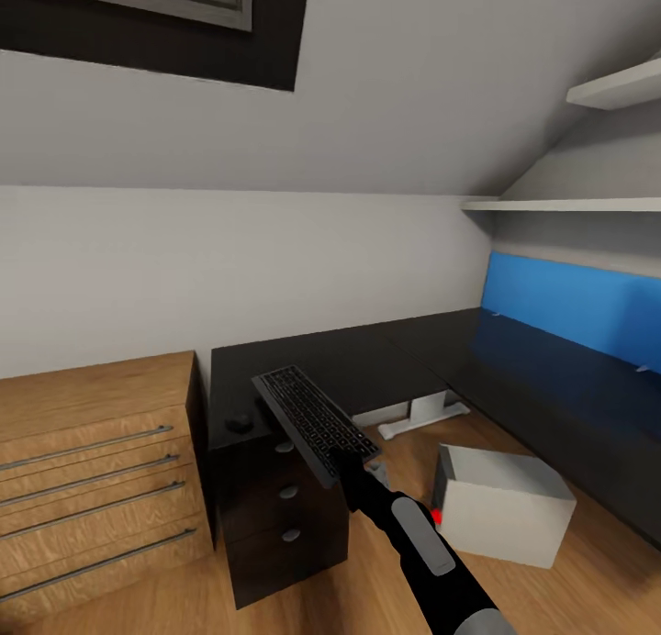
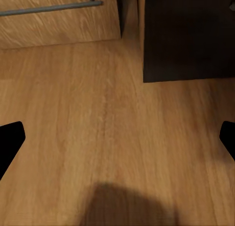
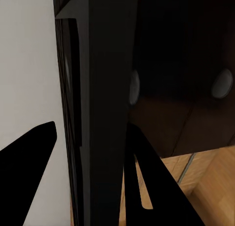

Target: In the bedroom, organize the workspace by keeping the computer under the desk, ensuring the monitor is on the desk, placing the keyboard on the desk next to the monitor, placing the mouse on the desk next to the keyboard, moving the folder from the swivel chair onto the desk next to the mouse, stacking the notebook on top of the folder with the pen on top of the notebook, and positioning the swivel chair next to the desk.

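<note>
My right gripper (image 1: 352, 467) is shut on the near end of the keyboard (image 1: 315, 421), a slim dark slab with black keys. It holds it tilted over the front left corner of the black L-shaped desk (image 1: 367, 364). In the right wrist view the keyboard (image 3: 100, 113) runs edge-on between the fingers (image 3: 29, 157). A small black mouse (image 1: 240, 423) lies on the desk's left end. The pale grey computer (image 1: 503, 499) with its red light stands on the floor in the crook of the desk. My left gripper (image 2: 117, 142) hangs open over bare wood floor.
A light wood drawer unit (image 1: 92, 474) stands against the desk's left side. The desk's own drawers with round knobs (image 1: 287, 493) face me. A blue wall panel (image 1: 578, 305) and white shelves (image 1: 560, 206) sit along the right wall. A white desk foot (image 1: 420, 419) rests on the floor.
</note>
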Robot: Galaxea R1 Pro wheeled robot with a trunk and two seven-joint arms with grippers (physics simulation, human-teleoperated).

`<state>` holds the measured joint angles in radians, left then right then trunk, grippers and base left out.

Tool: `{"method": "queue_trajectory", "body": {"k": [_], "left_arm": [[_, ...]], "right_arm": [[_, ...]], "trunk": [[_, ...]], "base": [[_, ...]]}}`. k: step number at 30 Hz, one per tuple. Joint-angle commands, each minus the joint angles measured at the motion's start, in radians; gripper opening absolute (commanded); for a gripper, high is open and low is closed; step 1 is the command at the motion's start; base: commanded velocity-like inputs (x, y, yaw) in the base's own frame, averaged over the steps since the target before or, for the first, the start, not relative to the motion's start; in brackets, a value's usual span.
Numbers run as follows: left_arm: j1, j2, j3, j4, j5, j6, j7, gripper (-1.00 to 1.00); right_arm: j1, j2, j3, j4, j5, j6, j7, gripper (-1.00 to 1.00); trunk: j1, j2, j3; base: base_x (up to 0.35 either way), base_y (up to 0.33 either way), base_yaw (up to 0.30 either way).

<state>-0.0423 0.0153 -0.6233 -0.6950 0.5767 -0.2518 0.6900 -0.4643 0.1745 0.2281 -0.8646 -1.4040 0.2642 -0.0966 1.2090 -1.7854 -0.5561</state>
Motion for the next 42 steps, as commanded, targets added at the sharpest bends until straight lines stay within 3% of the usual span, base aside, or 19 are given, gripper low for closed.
{"method": "queue_trajectory", "body": {"k": [1,9,12,13,15,16,17,21,33,42], "left_arm": [[-0.002,0.002,-0.009,-0.001,0.010,-0.006,0.006,1.00],[-0.002,0.009,0.016,-0.002,0.014,-0.009,0.011,1.00],[-0.001,0.020,0.089,-0.002,0.018,-0.008,0.009,1.00],[-0.001,0.029,0.176,-0.002,0.020,-0.008,0.007,1.00],[-0.001,0.033,0.281,-0.003,0.021,-0.007,0.005,1.00],[-0.002,0.033,0.305,-0.003,0.021,-0.007,0.005,1.00],[-0.002,0.034,0.362,-0.003,0.021,-0.007,0.002,1.00],[-0.001,0.035,0.426,-0.003,0.022,-0.009,-0.015,1.00],[-0.001,0.033,0.424,-0.007,0.015,-0.008,-0.079,1.00],[-0.001,0.030,0.421,-0.006,0.012,-0.007,-0.084,1.00]], "right_arm": [[0.000,0.000,0.000,-0.002,-0.009,0.001,-0.008,-1.00],[0.000,0.000,-0.001,-0.002,-0.009,-0.002,-0.008,-1.00],[0.000,0.000,-0.001,-0.002,-0.009,-0.020,-0.009,-1.00],[0.000,0.000,-0.001,-0.002,-0.009,-0.034,-0.009,-1.00],[0.000,0.000,-0.001,-0.002,-0.009,-0.042,-0.009,-1.00],[0.000,0.000,-0.001,-0.002,-0.009,-0.043,-0.009,-1.00],[0.000,0.000,-0.001,-0.002,-0.009,-0.046,-0.009,-1.00],[0.000,0.000,-0.002,-0.001,-0.009,-0.048,-0.010,-1.00],[0.000,0.000,-0.001,0.011,-0.010,-0.048,-0.011,-1.00],[0.000,0.000,0.003,0.044,-0.010,-0.048,-0.011,-1.00]], "trunk": [[0.000,-0.001,-0.001],[0.000,-0.001,-0.001],[0.000,-0.001,-0.001],[0.000,-0.001,-0.001],[0.000,-0.001,-0.001],[0.000,-0.001,-0.001],[0.000,-0.001,-0.001],[0.000,-0.001,-0.001],[0.000,-0.001,-0.001],[0.000,-0.001,-0.001]], "base": [[0.132,0.034,0.002],[0.184,0.063,0.000],[0.233,0.062,0.000],[0.151,0.030,0.000],[0.079,0.016,0.000],[0.049,0.010,0.000],[0.025,0.005,0.000],[0.106,0.002,0.000],[0.302,0.067,0.000],[0.062,0.126,0.000]]}}
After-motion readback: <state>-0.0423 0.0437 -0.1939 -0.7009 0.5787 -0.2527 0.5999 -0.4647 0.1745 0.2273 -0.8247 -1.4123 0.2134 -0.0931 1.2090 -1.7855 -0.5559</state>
